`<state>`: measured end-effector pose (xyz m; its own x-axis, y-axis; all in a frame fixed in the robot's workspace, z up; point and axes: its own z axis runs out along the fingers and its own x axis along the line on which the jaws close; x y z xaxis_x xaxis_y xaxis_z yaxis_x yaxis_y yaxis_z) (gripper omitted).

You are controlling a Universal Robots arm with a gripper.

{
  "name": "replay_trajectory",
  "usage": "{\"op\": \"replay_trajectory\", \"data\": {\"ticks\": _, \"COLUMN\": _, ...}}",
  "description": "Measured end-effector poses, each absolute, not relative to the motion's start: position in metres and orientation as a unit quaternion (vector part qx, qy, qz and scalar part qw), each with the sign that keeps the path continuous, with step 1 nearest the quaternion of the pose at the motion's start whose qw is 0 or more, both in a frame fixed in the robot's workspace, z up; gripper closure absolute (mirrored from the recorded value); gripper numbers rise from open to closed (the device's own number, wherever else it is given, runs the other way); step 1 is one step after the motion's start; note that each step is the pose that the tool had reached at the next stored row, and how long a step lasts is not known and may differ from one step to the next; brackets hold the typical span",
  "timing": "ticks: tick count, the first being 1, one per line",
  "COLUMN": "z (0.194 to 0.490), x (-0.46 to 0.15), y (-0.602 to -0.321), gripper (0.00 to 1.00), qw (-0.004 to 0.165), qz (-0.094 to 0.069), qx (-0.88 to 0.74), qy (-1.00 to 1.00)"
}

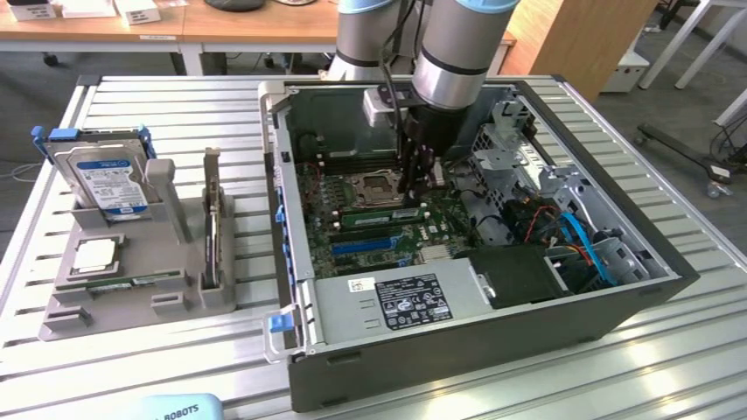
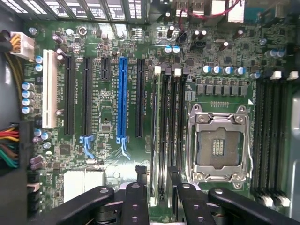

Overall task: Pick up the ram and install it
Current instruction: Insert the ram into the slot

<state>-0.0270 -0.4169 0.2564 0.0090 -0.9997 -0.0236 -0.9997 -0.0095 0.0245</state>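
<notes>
The ram (image 1: 380, 213) is a narrow green stick standing on edge in a memory slot beside the empty CPU socket (image 1: 376, 185), inside the open computer case (image 1: 467, 350). In the wrist view the ram (image 2: 154, 131) shows edge-on in the slot furthest from the CPU socket (image 2: 218, 145). My gripper (image 1: 411, 194) hangs straight over it. The black fingers (image 2: 140, 180) stand one on each side of the ram's line with a gap between them, so the gripper (image 2: 158, 174) is open and not pressing on the stick.
A grey fixture (image 1: 70, 319) at the exterior view's left holds a hard drive (image 1: 108, 179), a silver CPU chip (image 1: 94, 254), a thin green strip (image 1: 135, 282) and an upright card (image 1: 212, 223). Case walls, drive cage (image 1: 526, 157) and cables (image 1: 583, 241) surround the arm.
</notes>
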Motion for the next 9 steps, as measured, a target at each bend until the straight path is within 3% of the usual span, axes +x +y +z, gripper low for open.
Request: {"op": "replay_trajectory", "data": {"ticks": 9, "z": 0.2656, "x": -0.0269, "y": -0.4168, "gripper": 0.69, "qw": 0.0, "qz": -0.017, "qx": 0.71, "qy": -0.704}}
